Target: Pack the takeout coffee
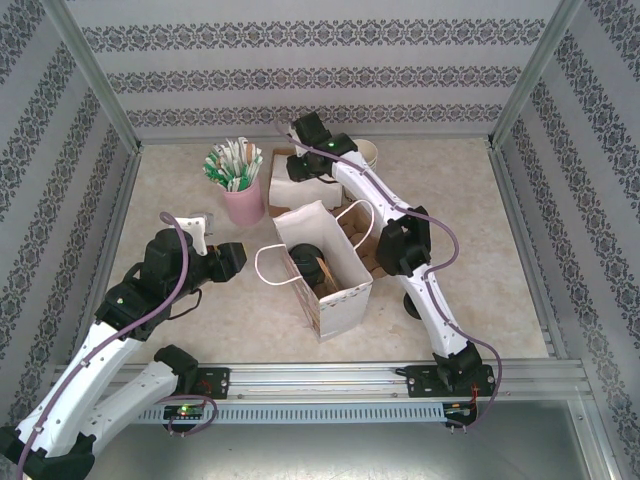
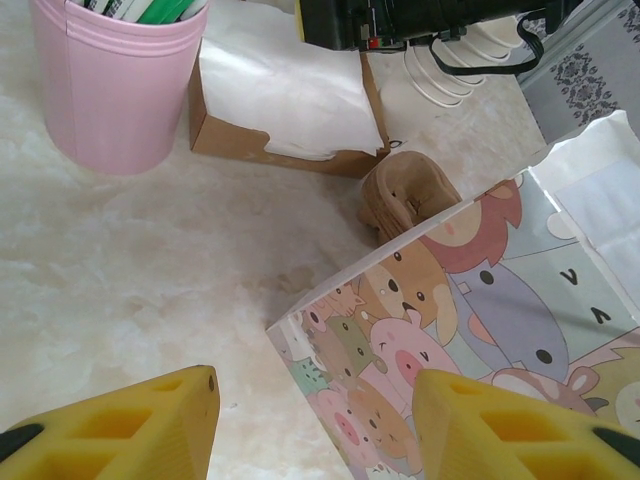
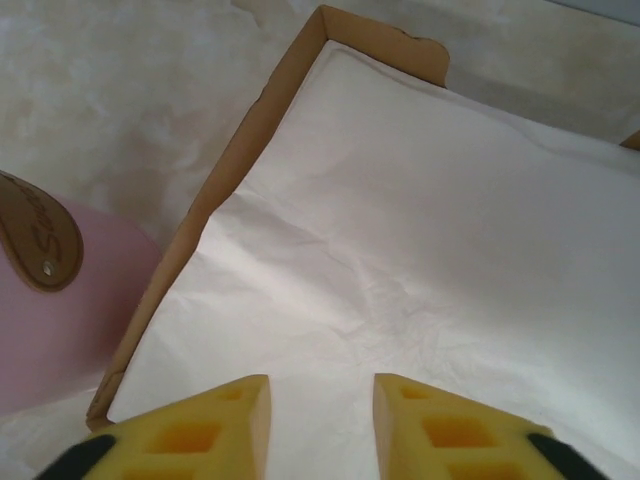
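Takeout coffee [image 1: 312,266] sits inside the paper bag [image 1: 345,300] (black lid up), so packing appears done. Left gripper [image 2: 315,400] spread, empty. Right gripper [image 3: 320,390] parted over the napkin box [image 3: 205,205].

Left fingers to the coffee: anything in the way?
Yes. The takeout coffee already sits inside the paper bag. The bag's cartoon-printed side wall stands between it and the open left fingers, which are outside the bag. From above, the bag's open top looks like the only unobstructed way to the cup.
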Controlling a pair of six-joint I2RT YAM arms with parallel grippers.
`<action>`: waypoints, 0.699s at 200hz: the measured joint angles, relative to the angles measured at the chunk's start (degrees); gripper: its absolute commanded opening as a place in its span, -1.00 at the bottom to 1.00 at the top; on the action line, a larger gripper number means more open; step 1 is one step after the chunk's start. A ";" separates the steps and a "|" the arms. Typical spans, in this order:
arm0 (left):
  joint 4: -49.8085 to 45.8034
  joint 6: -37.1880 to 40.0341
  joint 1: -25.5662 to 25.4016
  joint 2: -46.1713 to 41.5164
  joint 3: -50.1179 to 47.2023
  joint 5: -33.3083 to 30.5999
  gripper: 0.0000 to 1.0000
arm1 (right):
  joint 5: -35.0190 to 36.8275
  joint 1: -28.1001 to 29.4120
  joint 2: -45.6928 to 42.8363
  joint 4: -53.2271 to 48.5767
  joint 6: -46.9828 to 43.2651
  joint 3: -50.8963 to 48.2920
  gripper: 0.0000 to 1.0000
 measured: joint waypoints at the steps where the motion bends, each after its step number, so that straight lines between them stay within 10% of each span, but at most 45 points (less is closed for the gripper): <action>1: 0.00 0.00 0.00 -0.02 -0.02 -0.02 0.08 | 0.02 0.00 0.00 0.00 -0.04 0.00 -0.12; 63: 0.02 0.00 0.00 -0.55 -0.31 -0.42 0.09 | -0.02 -0.68 3.43 3.10 2.82 0.57 0.09; 140: 0.07 0.02 0.00 -0.52 -1.77 -0.46 0.08 | 0.11 -1.51 8.37 3.74 6.16 0.57 -0.11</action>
